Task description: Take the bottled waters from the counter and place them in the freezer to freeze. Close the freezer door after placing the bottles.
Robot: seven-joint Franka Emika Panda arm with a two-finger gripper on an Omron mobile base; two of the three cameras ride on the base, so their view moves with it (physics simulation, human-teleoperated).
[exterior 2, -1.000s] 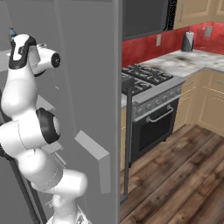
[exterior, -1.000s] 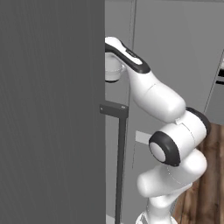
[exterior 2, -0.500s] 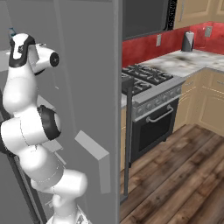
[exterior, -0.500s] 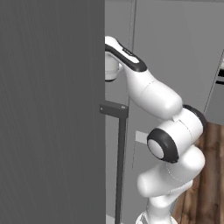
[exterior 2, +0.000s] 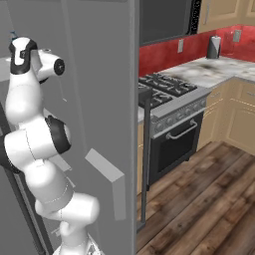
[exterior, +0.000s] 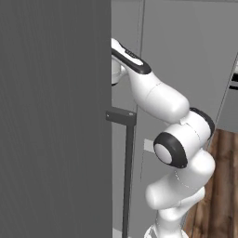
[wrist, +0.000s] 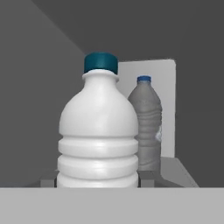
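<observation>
In the hand view the clear-white ribbed bottle (wrist: 98, 140) with a blue cap stands upright right in front of the camera. My gripper (wrist: 98, 180) is shut on its lower body, with a dark fingertip (wrist: 48, 181) pressed to each side. Behind it to the right stands the smoky grey bottle (wrist: 146, 131) on a grey inner shelf (wrist: 179, 168), against a pale back panel. The freezer door (exterior: 56, 116) stands open to the arm's right, with its dark bar handle (exterior: 128, 172) at the free edge. My hand (exterior 2: 22, 50) reaches into the freezer at upper-shelf height.
The door's inner side carries a grey bin (exterior 2: 107, 174) close beside the arm. Right of the refrigerator stand the black gas stove (exterior 2: 169, 94) and its oven front, then the marble counter (exterior 2: 214, 69) with a dark canister at the back. Wooden floor (exterior 2: 199, 199) lies open to the right.
The elbow has shifted slightly left and the arm has leaned a little further into the freezer. The hand and the door stay about where they were.
</observation>
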